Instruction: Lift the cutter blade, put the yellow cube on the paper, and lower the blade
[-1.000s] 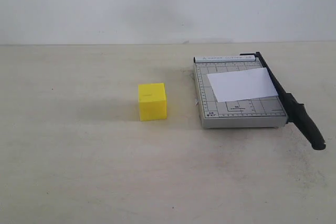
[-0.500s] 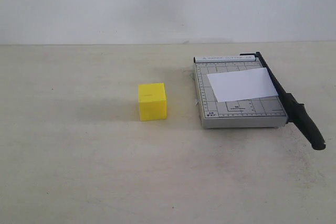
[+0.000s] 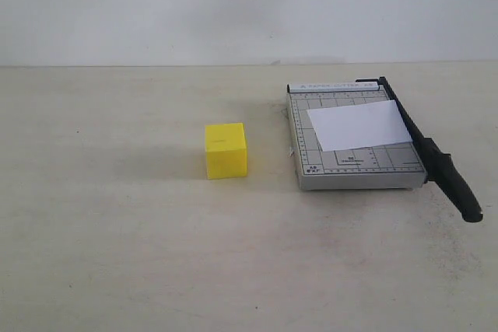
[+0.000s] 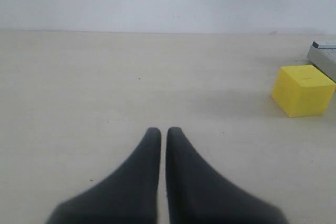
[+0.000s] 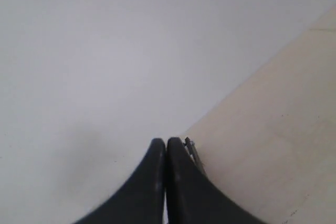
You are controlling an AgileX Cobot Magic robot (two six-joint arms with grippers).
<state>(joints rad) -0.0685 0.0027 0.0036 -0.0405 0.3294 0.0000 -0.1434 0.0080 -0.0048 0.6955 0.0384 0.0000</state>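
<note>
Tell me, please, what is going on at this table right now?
Nothing is being handled at this moment. The left pincer and the right pincer are both shut and hold nothing. The yellow cube sits on the table, apart from the trimmer board and to its left in the exterior view. The paper lies on the board, and the cutter blade is down along its edge, so no task step is done.

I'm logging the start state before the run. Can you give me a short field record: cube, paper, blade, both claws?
cube: on the table, left of the board, not touching it
paper: flat on the board
blade: down along the board's right edge
left claw: shut, empty, cube ahead
right claw: shut, empty
</note>
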